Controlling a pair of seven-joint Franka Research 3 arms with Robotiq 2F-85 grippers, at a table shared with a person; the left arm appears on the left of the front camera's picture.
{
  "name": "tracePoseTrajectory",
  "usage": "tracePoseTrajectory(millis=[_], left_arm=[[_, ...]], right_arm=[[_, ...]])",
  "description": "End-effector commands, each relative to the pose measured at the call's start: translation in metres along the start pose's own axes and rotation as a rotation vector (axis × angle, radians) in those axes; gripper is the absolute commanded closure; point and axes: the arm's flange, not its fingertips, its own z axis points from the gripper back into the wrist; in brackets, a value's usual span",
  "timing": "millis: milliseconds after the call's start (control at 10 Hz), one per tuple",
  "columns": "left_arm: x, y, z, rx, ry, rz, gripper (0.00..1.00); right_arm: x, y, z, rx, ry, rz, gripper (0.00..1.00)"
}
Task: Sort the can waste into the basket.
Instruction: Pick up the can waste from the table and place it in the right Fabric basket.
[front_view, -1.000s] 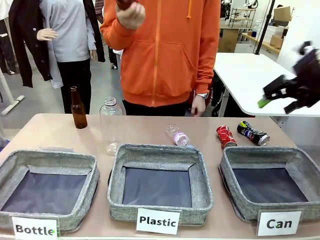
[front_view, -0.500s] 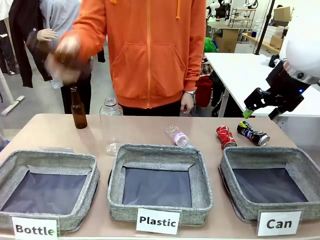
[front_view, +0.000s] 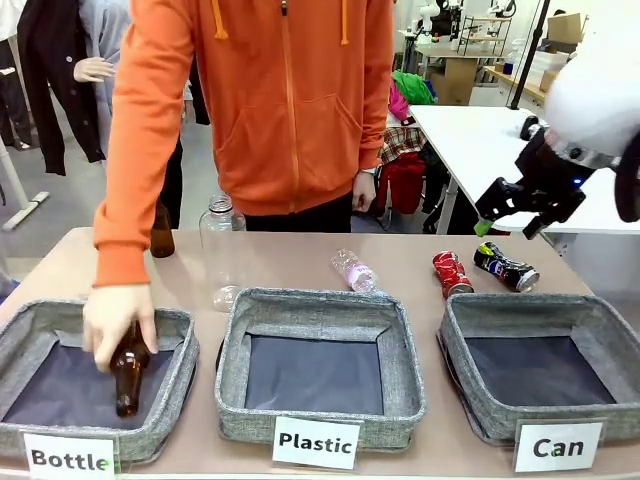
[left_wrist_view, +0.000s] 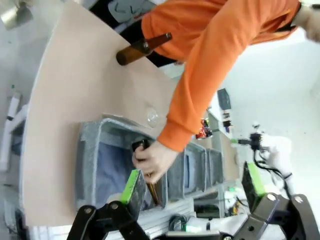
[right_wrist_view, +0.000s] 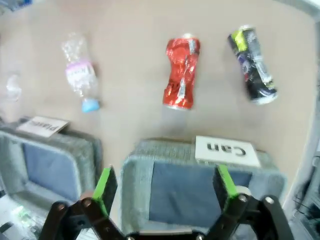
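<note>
Two crushed cans lie on the tan table behind the "Can" basket (front_view: 530, 310): a red can (front_view: 452, 272) and, to its right, a black printed can (front_view: 507, 267). My right gripper (front_view: 507, 227) is open in the air above and just behind them, touching nothing. In the right wrist view the red can (right_wrist_view: 181, 80) and the black can (right_wrist_view: 251, 64) lie beyond the grey basket (right_wrist_view: 137, 172) with its "Can" sign, and the right gripper (right_wrist_view: 165, 182) is open and empty. In its own wrist view, my left gripper (left_wrist_view: 192, 182) is also open and empty.
A person in an orange hoodie reaches a hand (front_view: 115, 320) with a brown bottle (front_view: 127, 378) into the "Bottle" basket (front_view: 175, 335). The "Plastic" basket (front_view: 320, 305) sits in the middle. A clear bottle (front_view: 222, 250), a crushed plastic bottle (front_view: 355, 270) and another brown bottle (front_view: 162, 235) stand behind.
The person's hand has come down from chest height and lowered a brown bottle into the "Bottle" basket. My right gripper has swung left and is coming down toward the cans, still open.
</note>
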Motion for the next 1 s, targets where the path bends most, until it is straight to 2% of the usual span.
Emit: tracePoseTrajectory(millis=[0,200,300,600,800,900], left_arm=[[0.010,-0.027,0.095,0.016,0.030,-0.139,0.00],[0.001,-0.026,0.138,0.055,0.045,-0.203,0.00],[-0.003,-0.024,0.137,0.030,0.048,-0.187,0.00],[-0.023,-0.024,0.085,0.017,0.180,-0.171,0.00],[-0.046,-0.029,0.017,-0.016,0.332,-0.136,0.00],[-0.062,-0.027,-0.022,0.004,0.414,-0.140,0.00]], right_arm=[[0.056,0.010,-0.029,-0.056,0.086,0.007,0.00],[0.082,0.007,-0.064,-0.083,0.109,-0.025,0.00],[0.094,0.006,-0.080,-0.099,0.129,-0.044,0.00],[0.109,0.002,-0.116,-0.135,0.175,-0.070,0.00],[0.120,-0.005,-0.141,-0.167,0.175,-0.116,0.00],[0.121,-0.009,-0.153,-0.164,0.199,-0.127,0.00]])
